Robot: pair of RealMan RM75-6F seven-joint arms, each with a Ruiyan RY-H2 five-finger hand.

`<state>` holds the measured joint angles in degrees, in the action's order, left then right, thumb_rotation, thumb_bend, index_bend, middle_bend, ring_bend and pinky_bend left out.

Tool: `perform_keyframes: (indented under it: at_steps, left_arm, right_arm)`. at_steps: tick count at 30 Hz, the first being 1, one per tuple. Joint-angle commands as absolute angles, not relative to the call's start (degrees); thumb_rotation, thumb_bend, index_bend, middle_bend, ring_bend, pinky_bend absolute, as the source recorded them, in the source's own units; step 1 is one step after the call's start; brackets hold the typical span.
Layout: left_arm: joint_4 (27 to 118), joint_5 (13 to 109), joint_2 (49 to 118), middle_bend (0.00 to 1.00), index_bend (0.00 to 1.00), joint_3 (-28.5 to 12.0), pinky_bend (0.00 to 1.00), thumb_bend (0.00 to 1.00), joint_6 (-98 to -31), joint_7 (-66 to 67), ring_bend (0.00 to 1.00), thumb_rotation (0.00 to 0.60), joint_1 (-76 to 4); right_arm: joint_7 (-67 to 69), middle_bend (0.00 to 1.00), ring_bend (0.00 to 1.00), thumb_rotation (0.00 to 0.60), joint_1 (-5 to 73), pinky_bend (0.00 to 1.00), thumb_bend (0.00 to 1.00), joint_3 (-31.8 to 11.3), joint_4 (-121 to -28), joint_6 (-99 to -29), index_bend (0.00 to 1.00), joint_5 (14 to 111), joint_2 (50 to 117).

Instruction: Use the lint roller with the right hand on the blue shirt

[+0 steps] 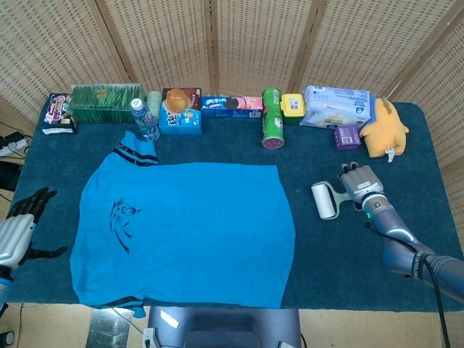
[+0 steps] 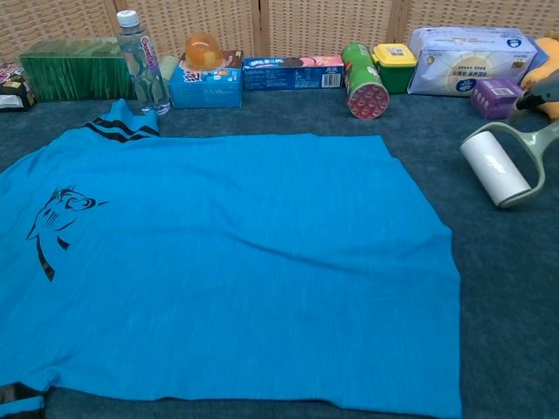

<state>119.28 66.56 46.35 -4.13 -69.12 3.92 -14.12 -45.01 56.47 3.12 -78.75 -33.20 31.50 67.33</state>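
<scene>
Presumably light and rigid, the lint roller is gripped by its handle in the right hand, off the soft blue shirt; the left hand is held open-fingered.

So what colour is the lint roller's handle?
Pale green handle, white roll; clearest in the chest view.
</scene>
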Motion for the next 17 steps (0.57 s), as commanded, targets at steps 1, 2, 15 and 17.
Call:
perform_keyframes:
  at_steps: [1, 2, 15, 17]
  left_arm:
    - [119.2, 66.5, 46.4, 0.0, 0.0, -4.2, 0.02, 0.08, -69.1, 3.8, 0.0, 0.6, -14.1]
    - [119.2, 66.6, 46.4, 0.0, 0.0, -4.2, 0.02, 0.08, -69.1, 3.8, 0.0, 0.6, -14.1]
    - [119.1, 67.3, 46.5, 0.0, 0.0, -4.3, 0.02, 0.08, -69.4, 2.9, 0.0, 0.6, -14.1]
    - [119.0, 67.4, 46.5, 0.0, 0.0, -4.3, 0.02, 0.08, -69.4, 2.8, 0.0, 0.6, -14.1]
  right_arm:
    - [-44.6, 0.0, 0.0, 0.6, 57.1, 0.14, 0.04, 4.3, -79.3, -35.0, 0.04, 31.5, 66.8]
    - [-44.6, 0.0, 0.0, 0.6, 57.1, 0.13, 0.02, 4.6, -79.3, -35.2, 0.04, 31.4, 66.7]
    - [-42.8, 0.0, 0.0, 0.6, 56.3, 0.08, 0.0, 6.0, -88.9, -44.7, 0.0, 31.9, 59.5]
    - [-42.0, 0.0, 0.0, 0.6, 55.6, 0.08, 0.0, 5.8, -90.9, -46.5, 0.0, 32.4, 58.3]
